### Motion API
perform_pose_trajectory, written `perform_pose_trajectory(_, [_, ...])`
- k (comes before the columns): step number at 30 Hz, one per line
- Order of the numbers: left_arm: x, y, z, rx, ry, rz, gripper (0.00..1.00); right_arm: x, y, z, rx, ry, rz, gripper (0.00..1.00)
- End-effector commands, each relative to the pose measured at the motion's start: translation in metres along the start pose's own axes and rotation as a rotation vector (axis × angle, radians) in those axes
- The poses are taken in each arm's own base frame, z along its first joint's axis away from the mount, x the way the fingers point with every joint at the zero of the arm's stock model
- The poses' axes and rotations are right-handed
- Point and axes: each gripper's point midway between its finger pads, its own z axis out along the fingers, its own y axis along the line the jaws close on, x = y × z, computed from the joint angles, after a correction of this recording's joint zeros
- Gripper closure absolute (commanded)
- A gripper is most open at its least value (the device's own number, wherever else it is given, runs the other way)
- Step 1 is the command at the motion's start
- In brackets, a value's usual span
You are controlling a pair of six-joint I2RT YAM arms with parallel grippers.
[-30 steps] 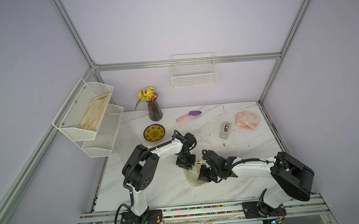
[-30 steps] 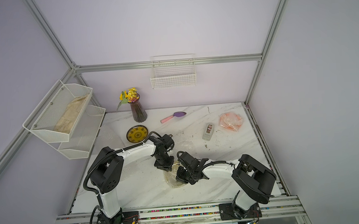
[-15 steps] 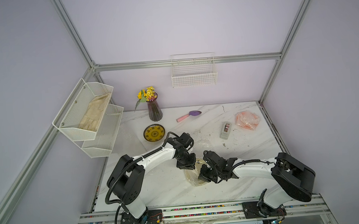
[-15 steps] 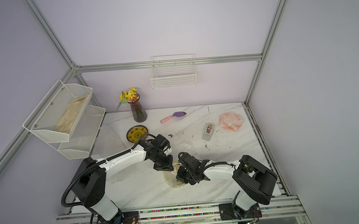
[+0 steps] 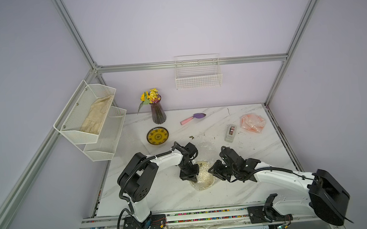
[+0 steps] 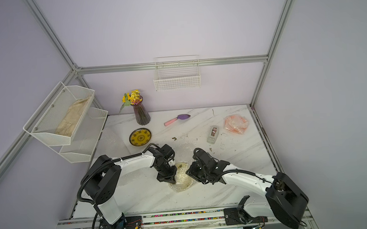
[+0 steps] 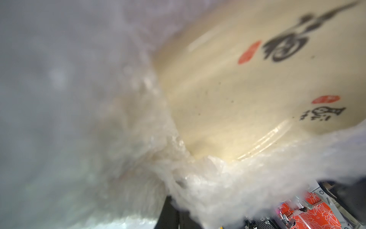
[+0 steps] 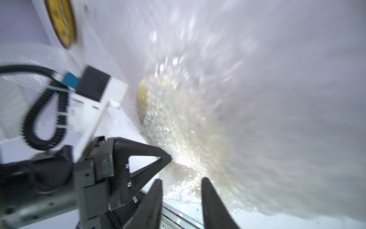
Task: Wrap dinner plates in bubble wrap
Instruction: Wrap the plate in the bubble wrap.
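At the left of both top views, a white two-tier mesh rack (image 5: 80,136) holds a beige cloth (image 5: 96,116) in its upper tier. A wire basket (image 5: 198,83) hangs on the back wall, and a dark vase (image 5: 158,114) carries yellow flowers (image 5: 152,95).

Low in the centre, the cream plate (image 5: 201,163) lies under a bubble wrap (image 5: 205,181) sheet. The left gripper (image 5: 193,179), pressed together, pinches that wrap at the plate's left edge. The right gripper (image 8: 182,179) stands spread just beside the wrap.

The yellow plate (image 5: 157,136) lies bare up-left of centre, and the orange plate (image 5: 252,123) sits bundled in wrap at the right.

Only the left wrist view shows the cream plate's dark and red marks (image 7: 285,47) (blurred). Only the right wrist view shows the gap between the right fingers.
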Motion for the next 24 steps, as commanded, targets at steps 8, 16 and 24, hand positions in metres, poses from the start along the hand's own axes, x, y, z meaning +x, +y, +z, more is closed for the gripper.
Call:
perform_pose_trajectory(8, [0.008,0.036,0.017,-0.138,0.039,-0.019,0.94,-0.021,-0.088,-0.018,0.128,-0.023,0.142,0.22])
perform_pose_trajectory(16, [0.009,0.04,0.017,-0.147,0.04,-0.024,0.94,-0.046,-0.106,-0.014,0.159,-0.062,0.142,0.4])
perform_pose_trajectory(24, [0.005,0.035,0.015,-0.14,0.032,-0.013,0.95,-0.058,-0.086,-0.035,0.129,-0.128,0.074,0.99])
